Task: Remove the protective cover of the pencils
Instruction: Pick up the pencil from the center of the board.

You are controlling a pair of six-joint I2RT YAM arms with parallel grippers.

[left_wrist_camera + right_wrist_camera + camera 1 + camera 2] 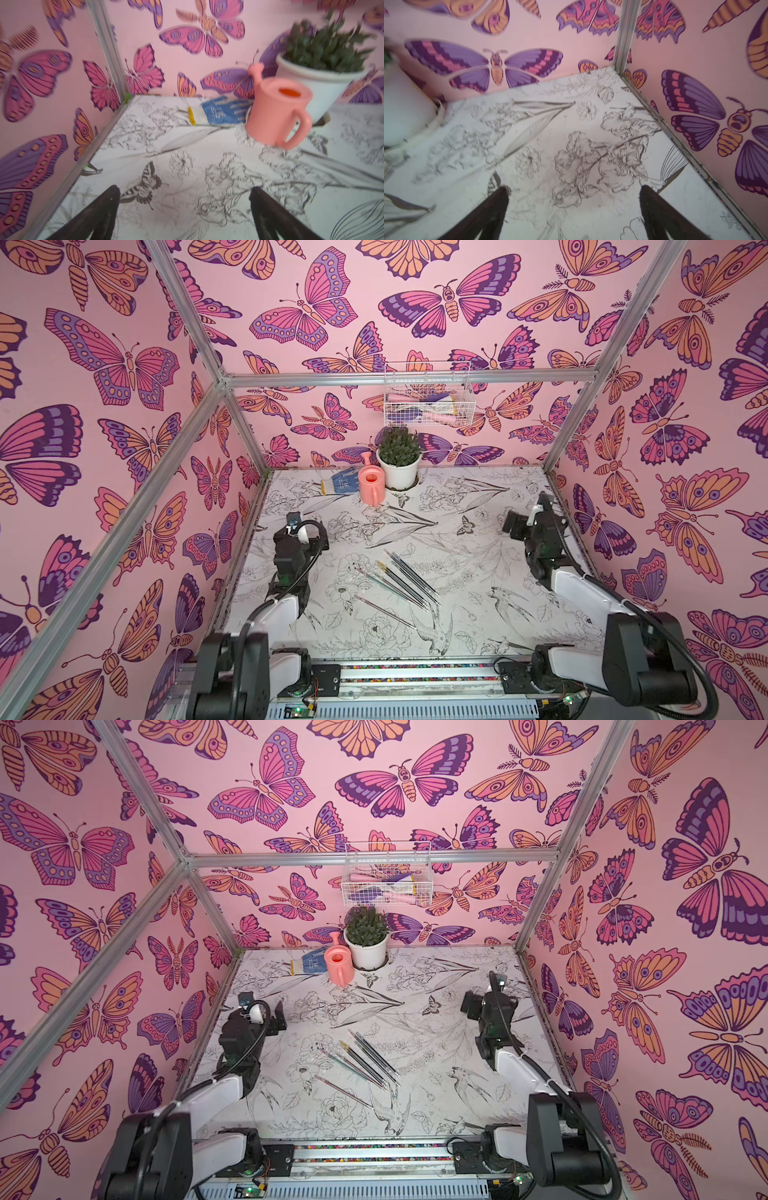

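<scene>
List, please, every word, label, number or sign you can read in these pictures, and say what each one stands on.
No text can be read in any view.
Blue glove: pale marks on the fabric, too blurred to read.
Pencils: any print on them is too small to tell.

Top views: high at the front, angled down and forward; both took in the whole desk (498, 531).
Left wrist: low behind left gripper (185, 188), faced back-left corner (126, 97); can (274, 110) shared with top views.
Right wrist: low behind right gripper (575, 187), faced back-right corner (618, 70).
</scene>
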